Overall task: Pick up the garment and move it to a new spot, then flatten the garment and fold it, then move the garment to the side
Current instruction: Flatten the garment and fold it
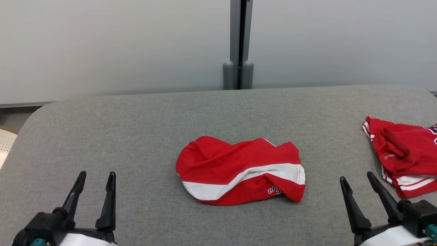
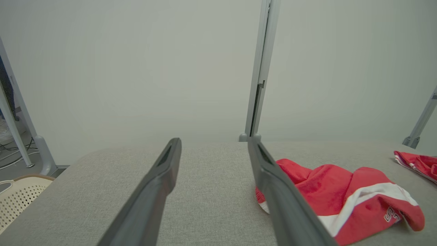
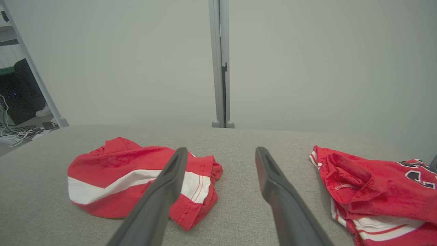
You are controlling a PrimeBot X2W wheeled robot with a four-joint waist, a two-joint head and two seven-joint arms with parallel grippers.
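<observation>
A crumpled red garment (image 1: 239,171) with a white band lies in a heap at the middle of the grey padded table (image 1: 143,130). The left wrist view has this garment (image 2: 341,194) to the right of the fingers, and the right wrist view has the garment (image 3: 133,177) to the left, partly behind one finger. My left gripper (image 1: 96,179) hovers open near the front left, well clear of the cloth. My right gripper (image 1: 357,181) stands open at the front right, with nothing between its fingers.
A second red garment (image 1: 406,153) with white stripes lies at the table's right edge, close beside my right gripper, and appears again as that pile (image 3: 379,191). A pale perforated basket (image 2: 17,194) sits beyond the table's left edge. A grey partition post (image 1: 239,44) stands behind.
</observation>
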